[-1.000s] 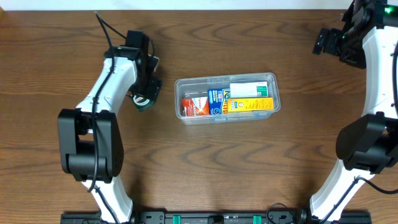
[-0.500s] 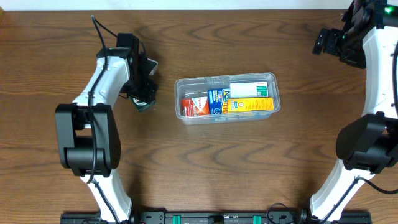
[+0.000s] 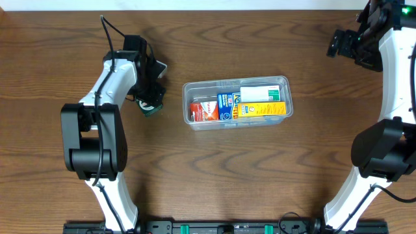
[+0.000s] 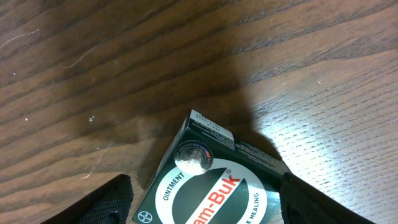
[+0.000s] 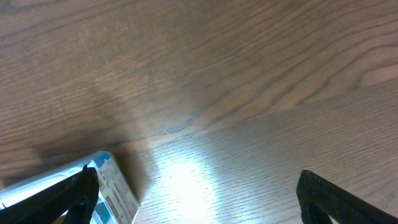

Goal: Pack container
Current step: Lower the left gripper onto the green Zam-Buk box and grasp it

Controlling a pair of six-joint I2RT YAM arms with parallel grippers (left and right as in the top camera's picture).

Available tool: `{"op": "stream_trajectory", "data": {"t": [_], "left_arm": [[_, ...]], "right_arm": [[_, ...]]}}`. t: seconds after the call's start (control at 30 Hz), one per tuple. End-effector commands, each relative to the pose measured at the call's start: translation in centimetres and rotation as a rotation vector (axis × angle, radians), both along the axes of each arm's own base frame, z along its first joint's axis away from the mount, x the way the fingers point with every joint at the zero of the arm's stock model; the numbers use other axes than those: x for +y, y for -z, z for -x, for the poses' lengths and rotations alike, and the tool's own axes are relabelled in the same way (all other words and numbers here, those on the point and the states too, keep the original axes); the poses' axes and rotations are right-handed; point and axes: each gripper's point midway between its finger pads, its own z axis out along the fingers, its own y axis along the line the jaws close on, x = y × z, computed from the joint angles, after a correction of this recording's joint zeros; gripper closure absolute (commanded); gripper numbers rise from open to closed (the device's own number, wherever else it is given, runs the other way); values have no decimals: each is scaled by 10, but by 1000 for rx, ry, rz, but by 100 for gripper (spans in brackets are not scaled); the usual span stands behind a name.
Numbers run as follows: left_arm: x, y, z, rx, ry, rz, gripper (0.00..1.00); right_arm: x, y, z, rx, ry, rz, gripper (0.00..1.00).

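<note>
Left gripper (image 4: 205, 190) straddling green box (image 4: 202, 163), right gripper (image 5: 198, 180) spread

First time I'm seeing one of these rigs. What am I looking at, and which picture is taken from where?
You see a robot's left arm and right arm at a wooden table. The wide picture comes from a fixed camera above; the other two come from a camera on each wrist, looking past that arm's own two fingers. In the middle stands the container, a clear tub holding several small coloured boxes. The left end effector hangs over a dark green ointment box outside the tub, one finger on either side; whether it pinches the box I cannot tell. The right end effector is near the far corner, fingers wide apart with only table between them.
</note>
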Motion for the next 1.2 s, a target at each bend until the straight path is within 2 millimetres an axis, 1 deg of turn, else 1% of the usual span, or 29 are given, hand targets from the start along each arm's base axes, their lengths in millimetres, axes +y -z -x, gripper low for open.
{"op": "stream_trajectory", "data": {"t": [0.0,0.3,0.5,0.63,0.7,0.9,1.17], "left_arm": [[9,15,5,38,18,-29,24],[7,16,14,75,20,-18,23],[7,16,16,84,21,-15,19],[7,16,20,97,70,-19,18],[7,16,22,104,69,-19,15],[7,16,21,100,69,-19,14],[6,16,16,80,125,-23,14]], "right_arm": [[-1,-5,-2,-17,12,-7,1],[0,-5,-2,-17,11,-7,1],[0,-5,-2,-17,11,-7,1],[0,-5,-2,-17,11,-7,1],[-1,-5,-2,-17,12,-7,1],[0,-5,-2,-17,10,-7,1],[0,-5,-2,-17,10,-7,1]]}}
